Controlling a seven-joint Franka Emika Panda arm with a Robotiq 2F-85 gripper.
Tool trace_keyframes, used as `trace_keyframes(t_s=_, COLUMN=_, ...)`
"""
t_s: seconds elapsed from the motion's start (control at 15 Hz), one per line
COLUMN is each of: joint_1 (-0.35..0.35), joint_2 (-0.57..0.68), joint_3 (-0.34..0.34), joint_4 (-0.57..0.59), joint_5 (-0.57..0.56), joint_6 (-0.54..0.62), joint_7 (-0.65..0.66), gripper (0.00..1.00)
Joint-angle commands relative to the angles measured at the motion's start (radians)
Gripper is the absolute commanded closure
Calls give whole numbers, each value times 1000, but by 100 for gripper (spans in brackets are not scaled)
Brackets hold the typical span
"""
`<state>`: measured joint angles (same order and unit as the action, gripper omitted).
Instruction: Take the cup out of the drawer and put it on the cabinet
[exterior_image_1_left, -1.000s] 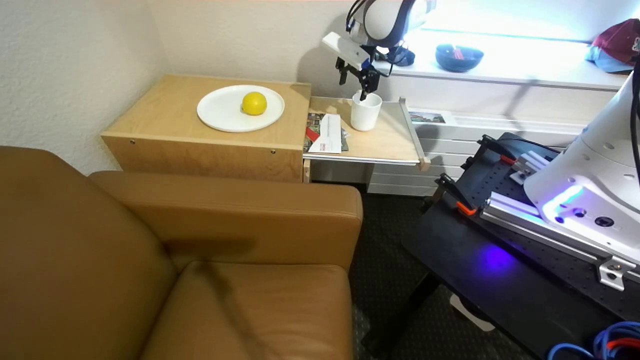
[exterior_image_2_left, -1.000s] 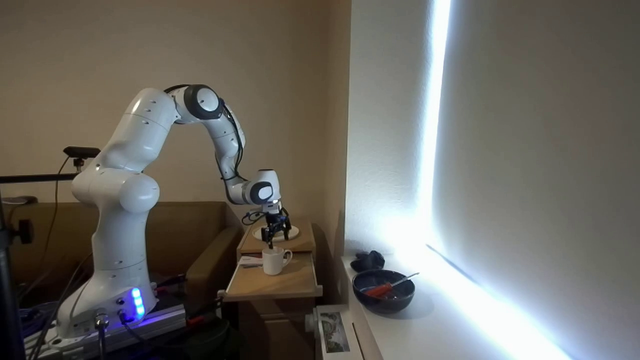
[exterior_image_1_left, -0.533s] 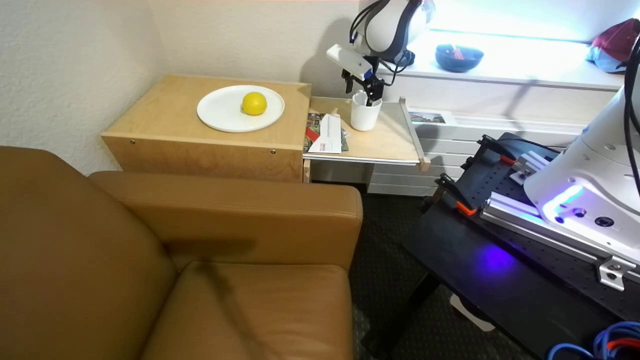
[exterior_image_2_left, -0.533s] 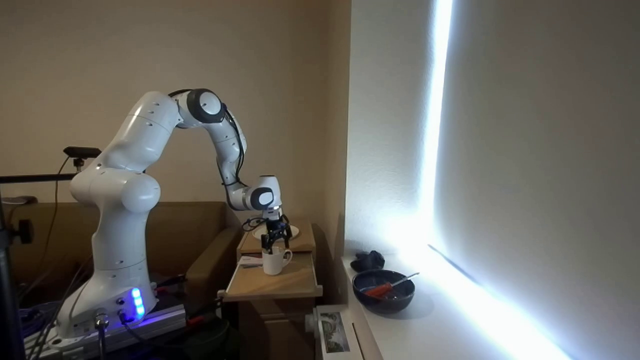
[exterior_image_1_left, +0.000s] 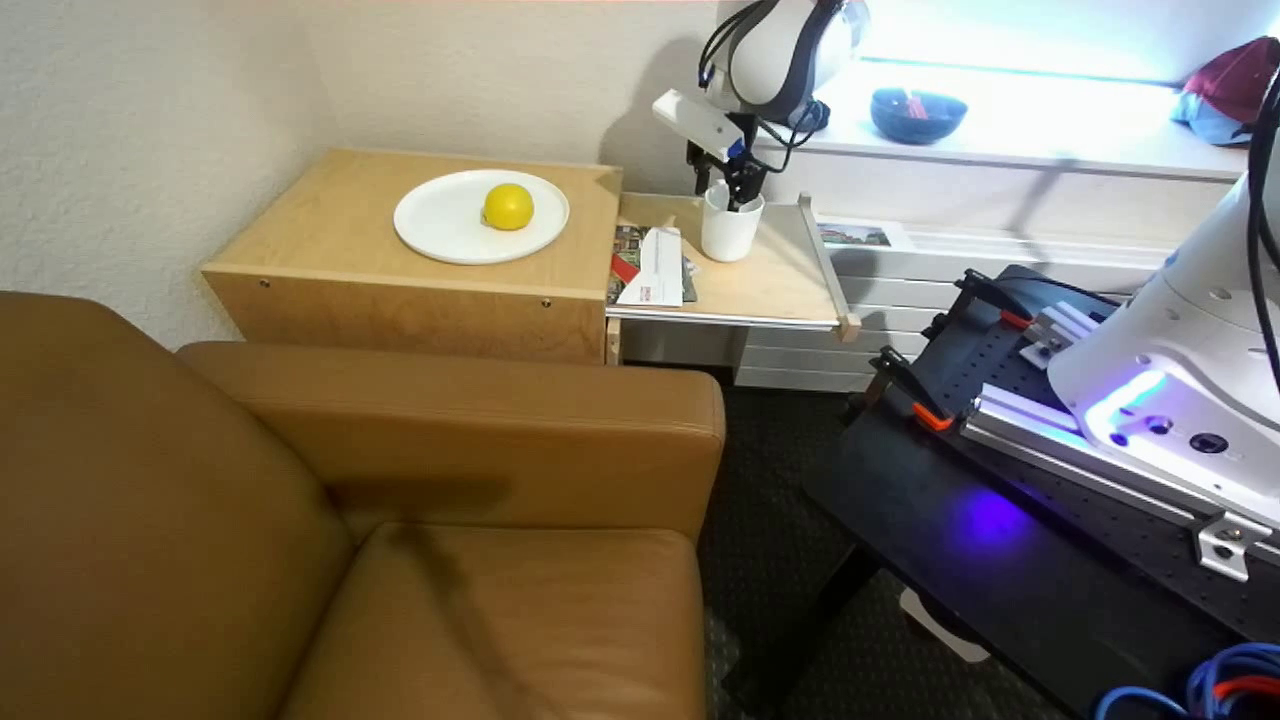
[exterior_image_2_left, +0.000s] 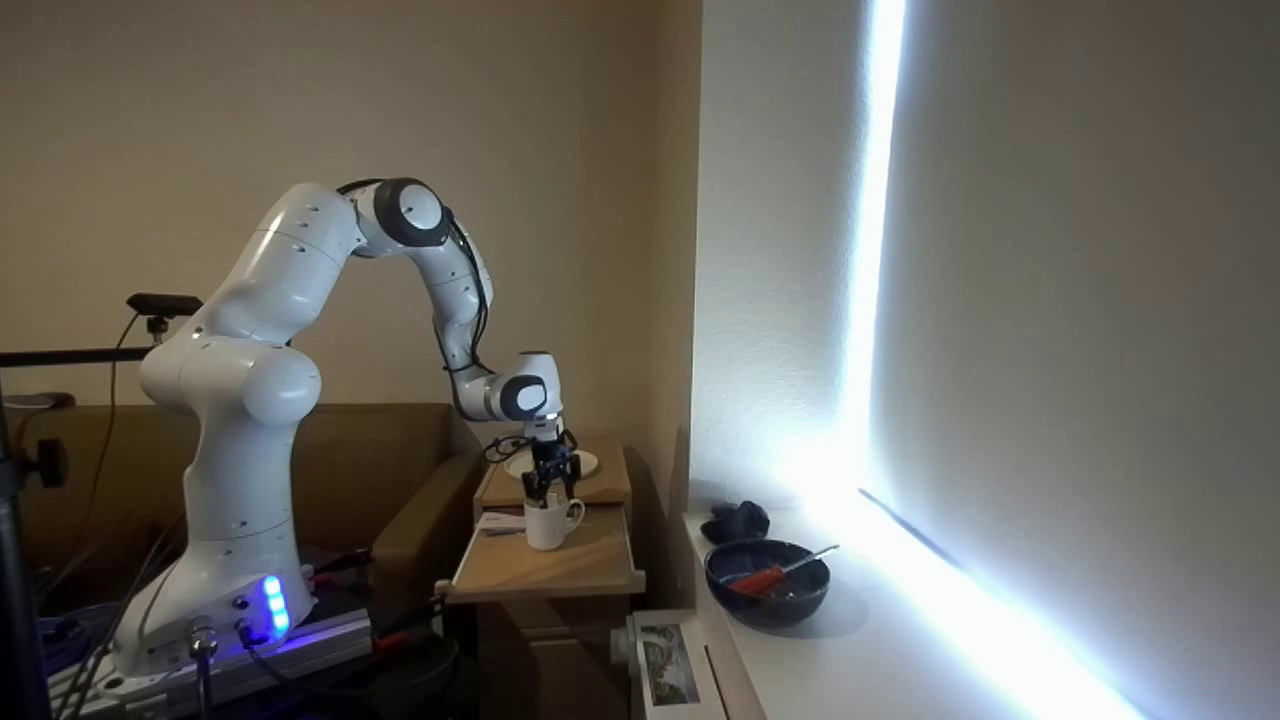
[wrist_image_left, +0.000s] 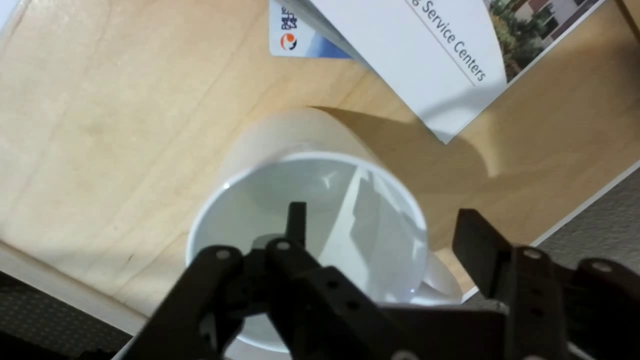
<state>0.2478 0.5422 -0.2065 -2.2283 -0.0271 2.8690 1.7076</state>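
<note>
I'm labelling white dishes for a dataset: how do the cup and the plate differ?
The cup is a deep cylinder; the plate is flat and wider. The cup stands in the drawer; the plate lies on the cabinet, bearing a yellow fruit. Both are white.

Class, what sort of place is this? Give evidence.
Probably a lounge corner in an office or lab: a brown leather sofa beside a boxy light-tan wooden cabinet, and a white jointed robot arm.

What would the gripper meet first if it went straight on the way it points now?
Most likely the cup: the gripper points down, one finger inside the cup, the other outside near its handle. Depth leaves unclear whether the cup's bottom or handle comes first.
</note>
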Motion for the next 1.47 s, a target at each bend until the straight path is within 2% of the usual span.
trace_keyframes(t_s=0.0, joint_1=-11, joint_2=3, joint_3=4, joint_4=2, joint_5=23, joint_6=-13, joint_7=-27, gripper=55)
trace_keyframes(t_s=0.4, joint_1=-28, joint_2=2, joint_3=18, joint_4=16, joint_5=33, joint_6=-57, joint_7=-41, gripper=96)
trace_keyframes(t_s=0.47, joint_1=-33, joint_2=0, joint_3=21, joint_4=17, joint_5=36, joint_6=-68, joint_7=-46, gripper=99)
trace_keyframes(t_s=0.87, joint_1=-76, joint_2=-18, joint_3=55, joint_4=50, joint_5=62, joint_6=-195, joint_7=-89, gripper=99)
trace_keyframes(t_s=1.0, joint_1=-93, joint_2=-56, joint_3=69, joint_4=59, joint_5=63, joint_6=-280, joint_7=-133, gripper=99)
trace_keyframes(t_s=1.13, joint_1=-88, joint_2=-109, joint_3=65, joint_4=68, joint_5=37, joint_6=-364, joint_7=-165, gripper=99)
trace_keyframes(t_s=1.27, joint_1=-45, joint_2=-194, joint_3=42, joint_4=80, joint_5=-31, joint_6=-449, joint_7=-154, gripper=99)
trace_keyframes(t_s=1.4, joint_1=-26, joint_2=-250, joint_3=57, joint_4=118, joint_5=-101, joint_6=-513, joint_7=-135, gripper=99)
